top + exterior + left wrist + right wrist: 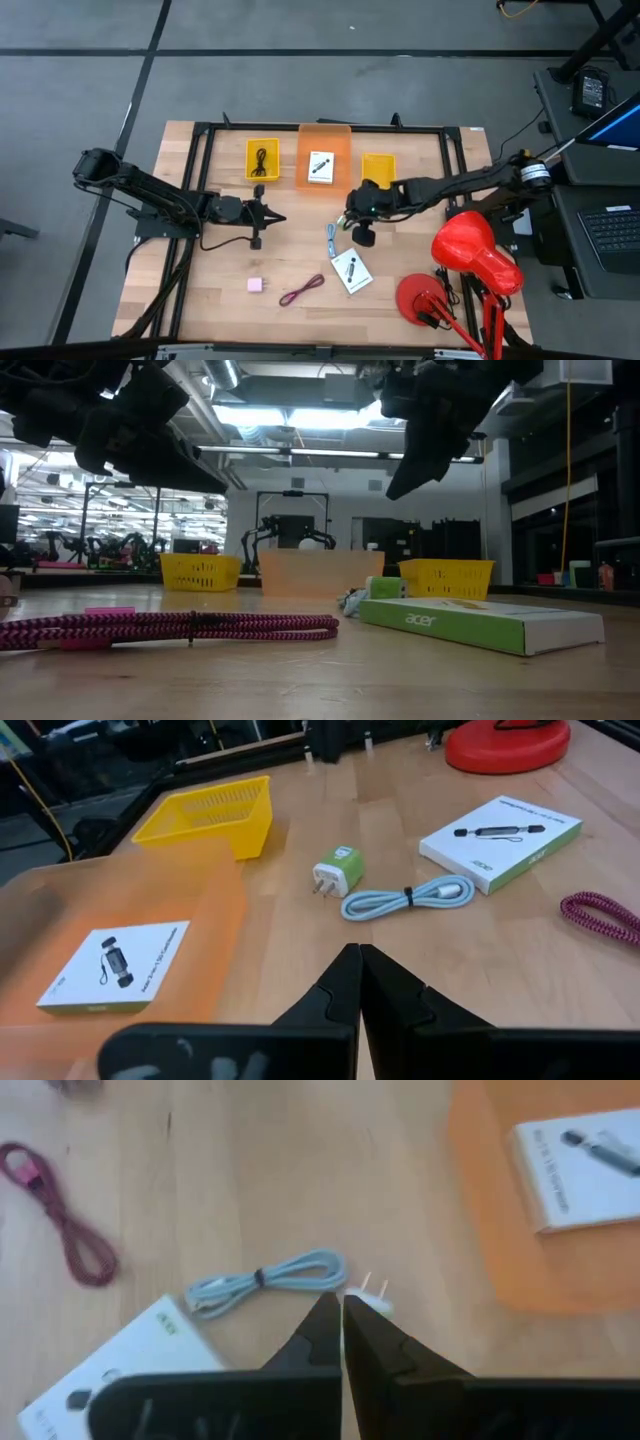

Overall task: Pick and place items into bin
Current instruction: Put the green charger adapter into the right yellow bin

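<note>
My right gripper (347, 220) (340, 1305) hangs shut above the table's middle, well clear of the wood, over the green cube (340, 870), whose pronged end (372, 1292) shows just past its fingertips. Beside the cube lies a coiled blue-grey cord (265, 1280). A white card box (351, 270), a maroon cord (302, 290) and a pink square (256, 285) lie nearer the front edge. Another white card (321, 165) lies in the orange bin (325, 135), and a black cord (262, 160) lies in the left yellow bin (250, 148). My left gripper (275, 218) (358, 955) is shut, held above the table left of centre.
A second yellow bin (378, 160) stands to the right of the orange one. A red desk lamp (470, 250) with its round base (420, 298) occupies the front right corner. A black frame (200, 130) runs around the table's far and side edges.
</note>
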